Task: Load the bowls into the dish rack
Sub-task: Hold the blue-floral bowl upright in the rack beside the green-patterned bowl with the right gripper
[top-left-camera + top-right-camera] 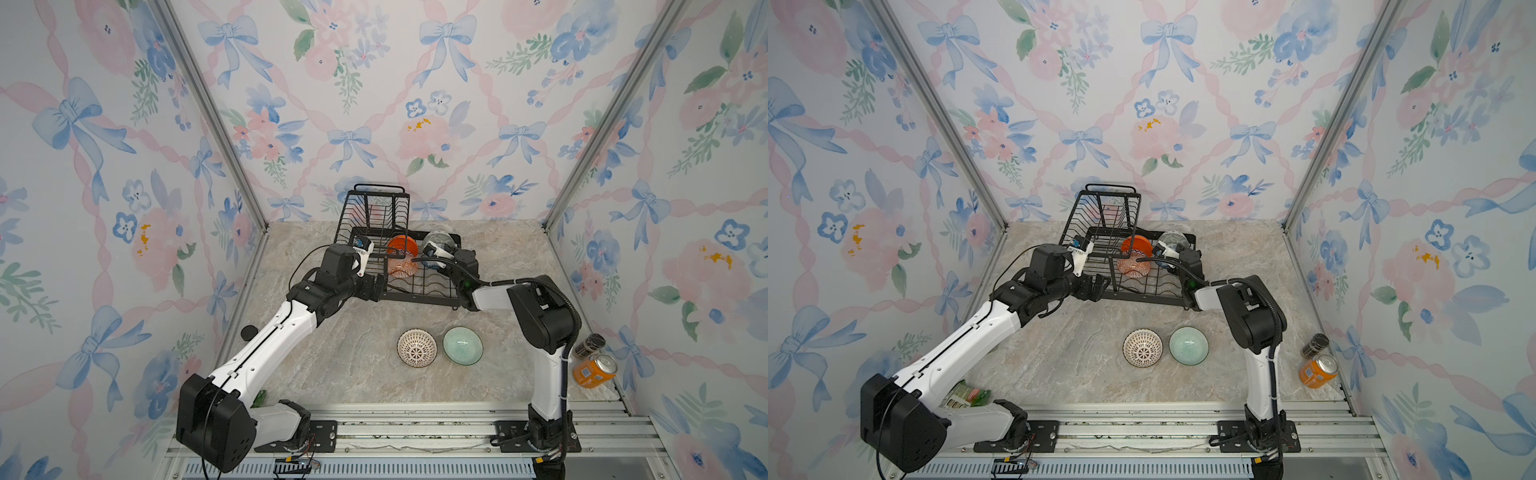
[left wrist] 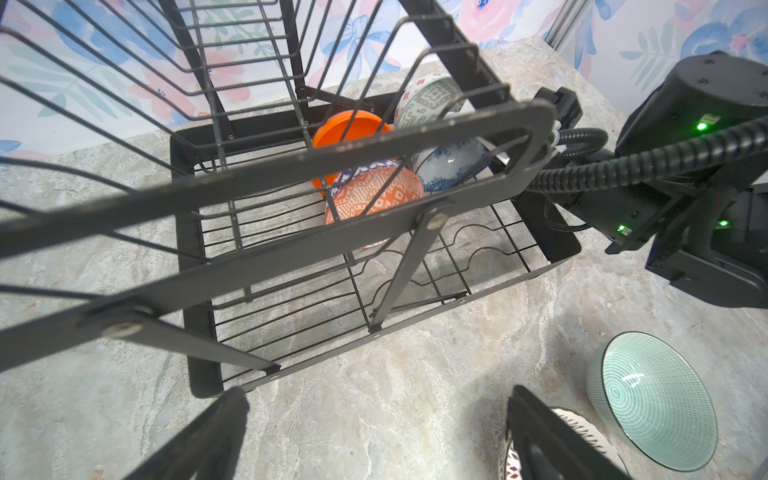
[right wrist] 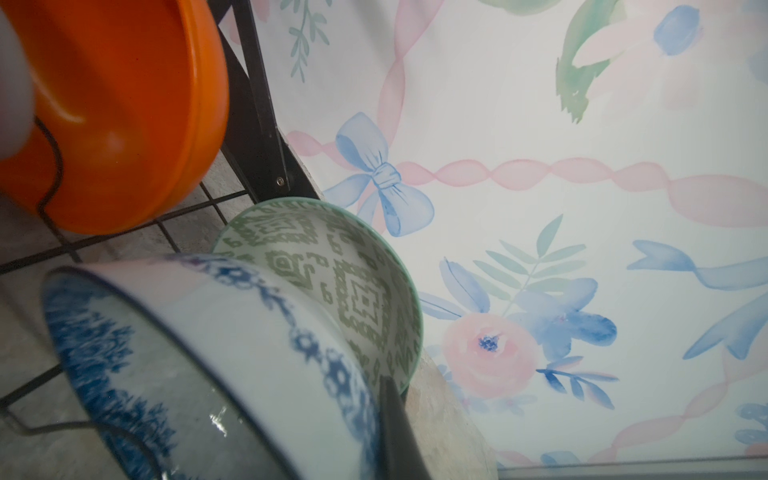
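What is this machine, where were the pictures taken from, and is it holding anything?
Two robot arms with pincer grippers work at a table. Two pictures look down from overhead; two come from cameras on the wrists. The right gripper is shut on a blue-white floral bowl in the black dish rack, beside an orange bowl, an orange-white patterned bowl and a grey-green patterned bowl. The left gripper is open and empty. On the table sit a white lattice bowl, a mint bowl, a dark jar and an orange can.

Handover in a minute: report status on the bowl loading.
Left gripper open, empty, beside the rack. Right gripper shut on the blue-white bowl inside it. Lattice bowl, mint bowl sit on the table. Nothing blocks them.
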You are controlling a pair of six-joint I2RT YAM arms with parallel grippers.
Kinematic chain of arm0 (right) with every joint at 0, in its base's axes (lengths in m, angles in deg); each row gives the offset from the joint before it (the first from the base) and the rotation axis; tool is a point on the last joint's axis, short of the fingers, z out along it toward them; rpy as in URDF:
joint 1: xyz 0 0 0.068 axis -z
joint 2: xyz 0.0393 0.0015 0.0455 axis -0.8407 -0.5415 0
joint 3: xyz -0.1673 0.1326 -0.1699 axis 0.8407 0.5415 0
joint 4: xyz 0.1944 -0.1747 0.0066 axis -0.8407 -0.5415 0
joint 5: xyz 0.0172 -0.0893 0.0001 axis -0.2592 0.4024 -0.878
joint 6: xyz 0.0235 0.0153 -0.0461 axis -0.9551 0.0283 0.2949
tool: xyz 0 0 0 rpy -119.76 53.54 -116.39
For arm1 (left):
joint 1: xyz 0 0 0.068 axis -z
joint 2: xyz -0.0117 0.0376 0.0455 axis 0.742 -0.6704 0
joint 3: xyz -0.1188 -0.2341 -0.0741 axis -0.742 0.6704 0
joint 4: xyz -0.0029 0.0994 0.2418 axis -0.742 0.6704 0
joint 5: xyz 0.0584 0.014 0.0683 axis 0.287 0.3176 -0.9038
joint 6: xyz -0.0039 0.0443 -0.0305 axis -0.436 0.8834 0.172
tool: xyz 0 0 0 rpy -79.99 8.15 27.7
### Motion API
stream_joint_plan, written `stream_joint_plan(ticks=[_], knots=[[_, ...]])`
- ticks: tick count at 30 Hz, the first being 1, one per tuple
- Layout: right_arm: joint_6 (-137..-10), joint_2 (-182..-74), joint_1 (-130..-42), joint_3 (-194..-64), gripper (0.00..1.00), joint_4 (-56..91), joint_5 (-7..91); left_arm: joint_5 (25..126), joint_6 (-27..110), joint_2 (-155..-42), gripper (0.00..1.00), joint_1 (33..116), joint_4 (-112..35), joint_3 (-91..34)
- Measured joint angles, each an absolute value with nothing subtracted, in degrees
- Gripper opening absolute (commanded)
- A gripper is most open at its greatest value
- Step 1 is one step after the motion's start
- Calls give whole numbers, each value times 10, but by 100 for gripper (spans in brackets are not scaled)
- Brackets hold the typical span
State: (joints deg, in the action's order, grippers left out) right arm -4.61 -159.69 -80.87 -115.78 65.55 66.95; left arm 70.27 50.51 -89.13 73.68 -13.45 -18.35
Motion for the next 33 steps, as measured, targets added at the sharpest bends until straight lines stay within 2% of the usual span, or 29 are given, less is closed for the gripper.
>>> stream_joint_plan(ticks=[18, 33], knots=[[-44, -1589, -810, -1147, 0, 652, 661, 714, 505, -893, 98, 736, -135, -183], [-45, -1578, -816, -1147, 18, 627, 668, 722, 505, -893, 98, 734, -135, -179]])
